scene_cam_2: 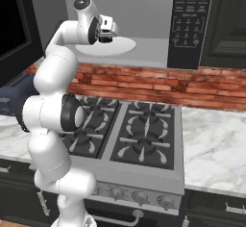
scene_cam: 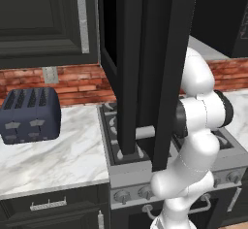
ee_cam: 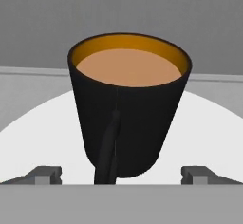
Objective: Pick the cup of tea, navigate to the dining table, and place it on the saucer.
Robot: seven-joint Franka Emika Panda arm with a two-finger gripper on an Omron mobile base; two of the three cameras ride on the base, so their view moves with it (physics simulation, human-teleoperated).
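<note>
In the hand view the cup of tea (ee_cam: 129, 104) is close up. It is a black mug of orange-brown tea, upright on a white round turntable (ee_cam: 42, 133), with its handle turned toward the camera. My gripper (ee_cam: 122, 176) is open, and its fingertips (ee_cam: 45, 174) stand wide on either side of the mug's base, apart from it. In the right base view the arm reaches up into the open microwave, where the gripper (scene_cam_2: 106, 31) hangs over the white turntable (scene_cam_2: 120, 47). The dining table and the saucer are out of view.
The microwave's dark open door (scene_cam: 140, 68) hangs over the stove (scene_cam_2: 129, 134). Its control panel (scene_cam_2: 190, 19) is to the right of the opening. A dark blue toaster (scene_cam: 30, 115) stands on the marble counter (scene_cam: 58, 160) at the left, against a red brick wall (scene_cam_2: 158, 84).
</note>
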